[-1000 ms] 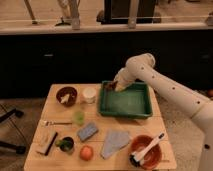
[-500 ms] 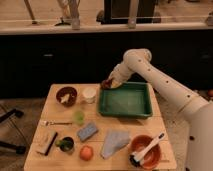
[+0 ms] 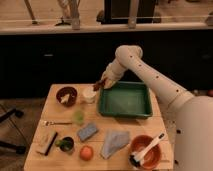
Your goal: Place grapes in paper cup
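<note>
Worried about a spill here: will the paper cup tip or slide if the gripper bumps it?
The cup looks small and thin-walled, so it is probably light and easily knocked over. It stands upright between the dark red bowl and the tray, which may limit sliding. The gripper, holding the grapes, is just above its rim, so a low release could nudge it.

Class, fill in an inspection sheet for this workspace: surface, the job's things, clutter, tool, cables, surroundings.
Surface: wooden table, crowded.
Job's things: grapes held in the tool, close above the paper cup, not yet in it.
Clutter: green tray, dark red bowl, green cup, fork, blue sponge, cloth, orange, red bowl with brush.
Tool: tool shut on the grapes, at the tray's rear left corner.
Cables: nothing seen.
Surroundings: dark cabinet fronts behind.
</note>
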